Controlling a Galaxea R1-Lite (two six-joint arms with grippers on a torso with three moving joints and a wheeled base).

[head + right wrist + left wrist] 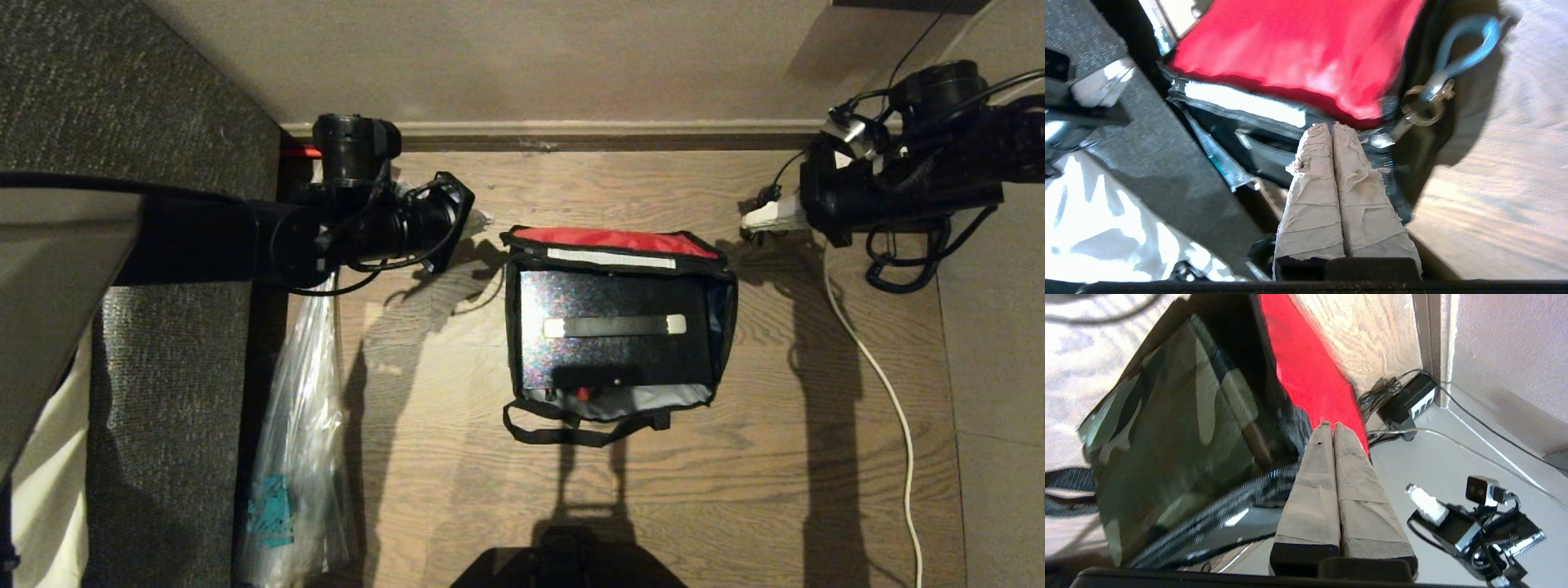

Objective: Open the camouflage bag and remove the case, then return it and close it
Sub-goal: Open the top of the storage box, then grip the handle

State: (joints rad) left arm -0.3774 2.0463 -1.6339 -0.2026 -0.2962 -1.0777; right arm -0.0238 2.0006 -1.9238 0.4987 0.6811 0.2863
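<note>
bag (727,306) is sitting open on the wood floor (457,457), middle of the scene, red lid (612,239) flopping back on the far side toward the wall. case (608,359) is lying inside the bag, filling nearly all of it, red button at the near edge.

left gripper (1331,425) is hanging left of the bag, fingers pressed together, holding nothing. right gripper (1329,127) is hanging on the right side, fingers also pressed flat together, nothing in them, tips aiming at the bag's far right corner by the zipper pull (1429,106).

risks, as a guess: case is fitting tight, so lifting it is likely dragging the soft bag up too unless one arm is pinning it. glossy case sides are slippery for taped fingers. white cable (882,392) and power strip (771,214) on the right are close to the right arm and could be snagging. plastic bag (298,457) on the left is hanging close under the left arm.
</note>
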